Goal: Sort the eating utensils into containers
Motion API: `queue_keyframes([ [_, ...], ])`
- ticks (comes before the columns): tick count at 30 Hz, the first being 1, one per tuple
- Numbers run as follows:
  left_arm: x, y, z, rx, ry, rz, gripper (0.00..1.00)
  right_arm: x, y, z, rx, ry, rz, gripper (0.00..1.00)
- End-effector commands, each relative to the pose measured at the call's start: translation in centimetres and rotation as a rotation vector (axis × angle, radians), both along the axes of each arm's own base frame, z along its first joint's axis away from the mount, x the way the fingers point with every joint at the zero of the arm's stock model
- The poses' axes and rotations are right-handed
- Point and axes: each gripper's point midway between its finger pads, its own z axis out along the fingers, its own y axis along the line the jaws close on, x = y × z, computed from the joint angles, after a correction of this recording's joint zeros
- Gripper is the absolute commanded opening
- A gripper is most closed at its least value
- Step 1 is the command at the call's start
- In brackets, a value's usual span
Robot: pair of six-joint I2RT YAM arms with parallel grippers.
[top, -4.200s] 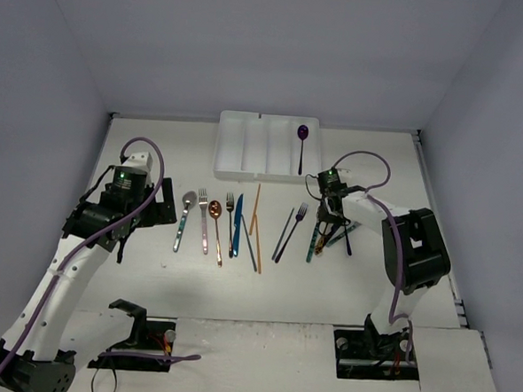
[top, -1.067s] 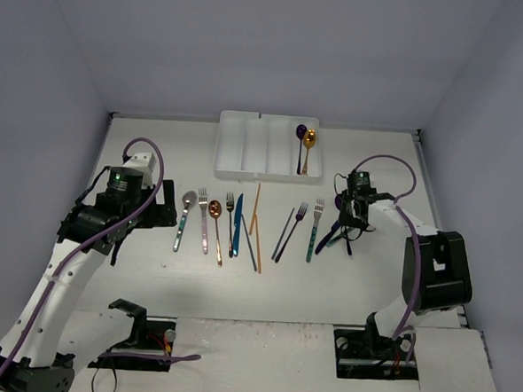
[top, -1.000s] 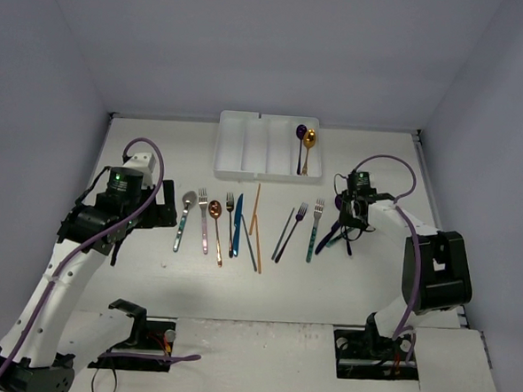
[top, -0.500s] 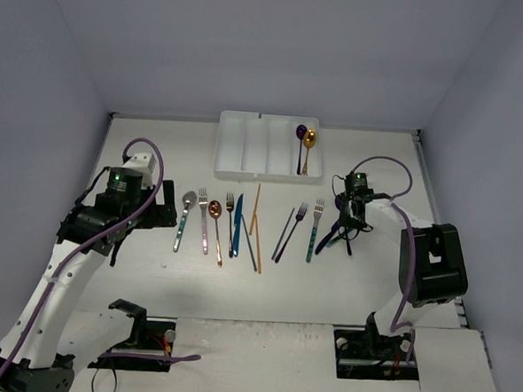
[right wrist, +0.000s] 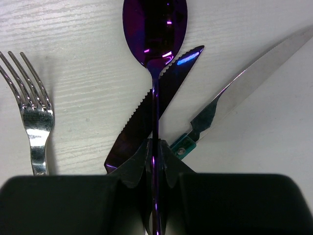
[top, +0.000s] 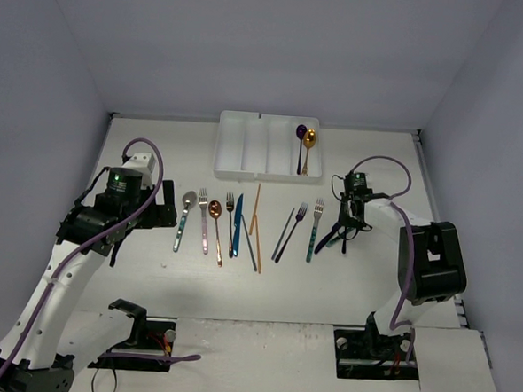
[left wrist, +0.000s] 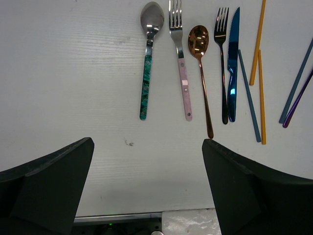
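My right gripper (right wrist: 154, 152) is shut on the thin handle of a purple spoon (right wrist: 154, 27). The spoon's bowl points away from me over a dark purple knife (right wrist: 142, 117). A silver knife with a teal handle (right wrist: 244, 90) lies to the right and a silver fork (right wrist: 33, 117) to the left. In the top view this gripper (top: 341, 226) is at the right end of the utensil row. The white tray (top: 247, 146) holds a purple spoon (top: 302, 133) and a gold spoon (top: 309, 140) in its right compartment. My left gripper (left wrist: 147, 147) is open and empty, near a teal-handled spoon (left wrist: 146, 63).
Below the left wrist lie a pink-handled fork (left wrist: 181, 63), a copper spoon (left wrist: 201, 58), a black fork (left wrist: 223, 63), a blue knife (left wrist: 233, 68) and orange chopsticks (left wrist: 259, 54). A dark fork and chopstick (top: 289, 229) and a teal-handled fork (top: 315, 230) lie mid-table.
The gold spoon now lies in the tray beside the purple one. My right gripper has come back to the right-hand pile and closed on the purple spoon's handle. The left arm has not moved.
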Motion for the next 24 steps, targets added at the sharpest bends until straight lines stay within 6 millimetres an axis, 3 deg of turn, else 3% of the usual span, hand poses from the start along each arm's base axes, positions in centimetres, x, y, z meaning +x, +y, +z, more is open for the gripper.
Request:
queue_keyframes([
  [1, 0.7, -0.3, 1.5, -0.003, -0.054, -0.015, 0.92, 3.2, 0.5, 7.6, -0.005, -0.223, -0.016, 0.0],
  [3, 0.8, -0.3, 1.4, -0.001, -0.049, -0.017, 0.92, 4.2, 1.1, 10.4, 0.006, -0.293, -0.009, 0.0],
  [4, 0.8, -0.3, 1.5, -0.001, -0.052, -0.016, 0.92, 4.1, 1.2, 10.7, 0.008, -0.299, -0.008, 0.0],
  [7, 1.0, -0.3, 1.3, 0.002, -0.042, -0.017, 0.92, 6.5, 2.5, 15.3, 0.041, -0.401, 0.017, 0.0],
  [11, 1.2, -0.4, 1.2, 0.005, -0.037, -0.016, 0.92, 9.5, 4.2, 16.6, 0.077, -0.423, 0.058, 0.0],
  [13, 1.2, -0.4, 1.0, 0.011, -0.031, -0.019, 0.92, 11.7, 5.1, 18.4, 0.095, -0.462, 0.081, 0.0],
  [15, 1.3, -0.4, 0.9, 0.012, -0.027, -0.02, 0.92, 13.7, 6.2, 17.7, 0.092, -0.448, 0.113, 0.0],
  [17, 1.2, -0.5, 0.6, 0.008, -0.017, -0.022, 0.92, 16.1, 7.4, 19.4, 0.096, -0.493, 0.146, 0.0],
  [19, 1.1, -0.7, 0.2, -0.002, -0.004, -0.025, 0.92, 18.4, 8.7, 18.2, 0.092, -0.484, 0.183, 0.0],
  [24, 1.0, -1.1, -1.2, -0.023, 0.045, -0.013, 0.92, 23.1, 10.7, 17.5, 0.099, -0.518, 0.223, 0.0],
])
